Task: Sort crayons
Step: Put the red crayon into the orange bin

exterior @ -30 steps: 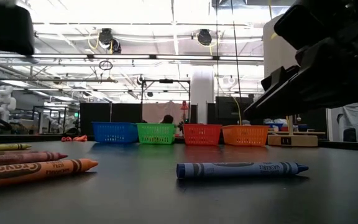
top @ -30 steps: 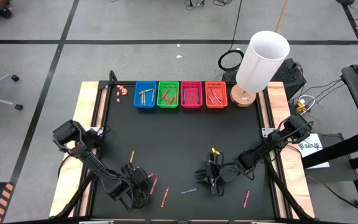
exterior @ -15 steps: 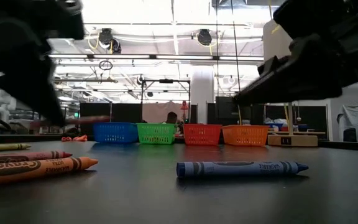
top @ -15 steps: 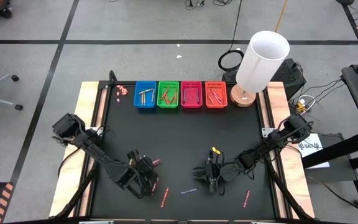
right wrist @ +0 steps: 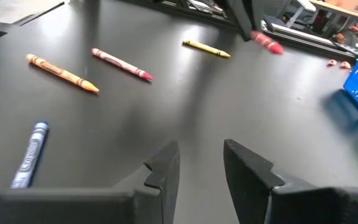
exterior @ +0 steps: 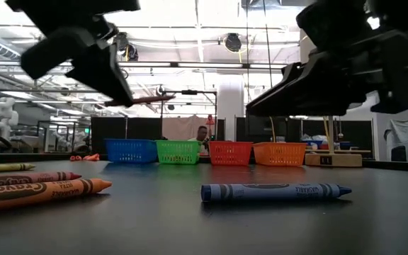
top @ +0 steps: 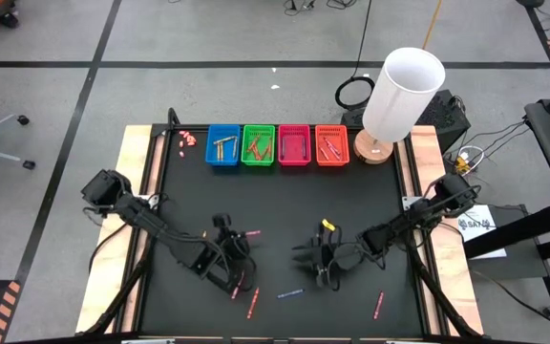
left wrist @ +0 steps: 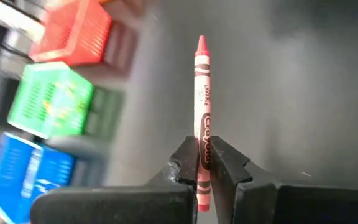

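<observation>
Your left gripper (left wrist: 199, 163) is clamped on the lower part of a red crayon (left wrist: 202, 106), which points forward past its fingertips. In the overhead view this gripper (top: 240, 236) sits in the lower middle of the frame, left of centre, and in the table-level view the crayon (exterior: 147, 100) hangs clear of the table, upper left of centre. Judging by this, you are in the carry step: one crayon is picked and not yet dropped.

Your right gripper (top: 315, 260) hovers lower centre of the overhead frame. Its fingers stand partly apart with nothing between them.

Loose crayons lie on the black table (top: 351, 201): a blue crayon (top: 290, 293), an orange crayon (exterior: 44, 194) and a yellow crayon (right wrist: 206, 48) among them.

Four baskets line the top edge in the overhead frame: the blue basket (top: 208, 143), green basket (top: 245, 141), pink basket (top: 295, 131) and orange basket (top: 331, 131).

Next, the move calls for carrying the red crayon up the frame to the basket row, stopping above the matching one, probably the pink basket, then letting go so it falls inside the rim.
</observation>
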Robot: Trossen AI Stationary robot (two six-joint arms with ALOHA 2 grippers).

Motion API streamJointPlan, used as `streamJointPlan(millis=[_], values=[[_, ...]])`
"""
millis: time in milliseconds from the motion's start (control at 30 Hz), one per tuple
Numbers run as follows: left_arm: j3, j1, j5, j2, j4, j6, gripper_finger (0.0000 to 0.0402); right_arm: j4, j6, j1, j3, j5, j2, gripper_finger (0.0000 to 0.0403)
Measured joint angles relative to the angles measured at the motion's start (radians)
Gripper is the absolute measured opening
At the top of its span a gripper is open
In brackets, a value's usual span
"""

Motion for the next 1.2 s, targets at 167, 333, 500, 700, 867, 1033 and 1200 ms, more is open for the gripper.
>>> streamJointPlan(millis=[167, 333, 500, 700, 867, 1033, 1200], values=[[0.009, 0.016, -0.064, 0.000, 0.002, 0.192, 0.0017, 0.001, -0.002, -0.023, 0.000, 0.000, 0.000, 0.0110], [0.009, 0.027, -0.066, 0.000, 0.002, 0.392, 0.0017, 0.000, -0.002, -0.035, 0.000, 0.000, 0.000, 0.0110], [0.009, 0.030, -0.114, 0.000, 0.004, 0.574, 0.0017, 0.000, -0.026, -0.047, 0.000, 0.000, 0.000, 0.0110], [0.009, 0.030, -0.192, -0.001, 0.005, 0.717, 0.0017, -0.007, -0.047, -0.057, 0.000, 0.000, 0.000, 0.0110], [0.009, 0.031, -0.199, -0.002, 0.005, 0.799, 0.0017, -0.016, -0.081, -0.058, 0.000, 0.000, 0.000, 0.0110], [0.009, 0.037, -0.201, -0.002, 0.005, 0.814, 0.0017, -0.016, -0.096, -0.058, 0.000, 0.000, 0.000, 0.0110], [0.009, 0.050, -0.203, -0.002, 0.005, 0.813, 0.0017, -0.016, -0.096, -0.058, 0.000, 0.000, 0.000, 0.0110]])
